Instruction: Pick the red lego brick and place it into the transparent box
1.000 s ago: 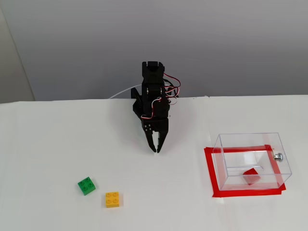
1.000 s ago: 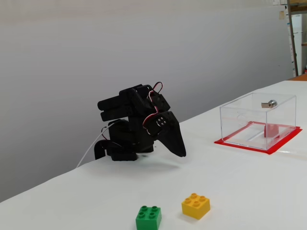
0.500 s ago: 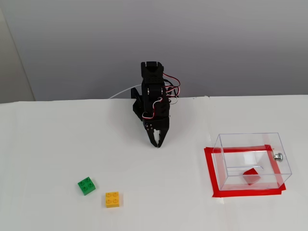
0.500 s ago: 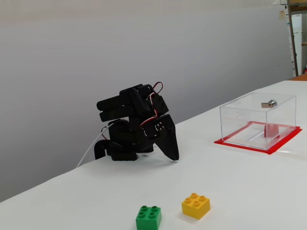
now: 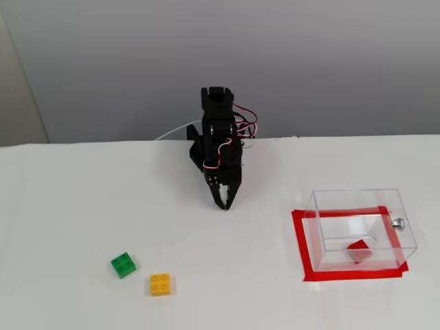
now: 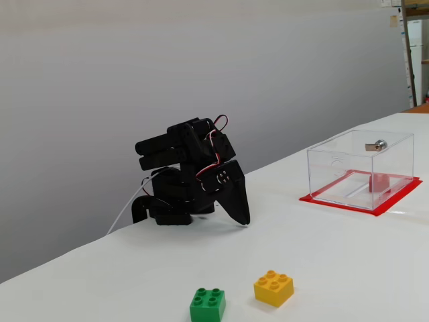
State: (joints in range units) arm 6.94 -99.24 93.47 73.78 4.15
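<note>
Shifted just slightly back toward its base, the gripper (image 5: 224,205) now rests tip-down on the white bench (image 5: 82,206), jaws closed and empty. The red lego brick (image 5: 358,251) lies inside the transparent box (image 5: 357,201).

Lab — white table (image 5: 82,206), bare wall (image 5: 309,62)

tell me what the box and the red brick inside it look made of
Transparent box: likely clear acrylic or similar hard plastic; see-through glossy walls, with a small silvery, metal-looking knob. Red lego brick: probably moulded plastic, solid bright red; its finish is hard to judge through the wall.
</note>
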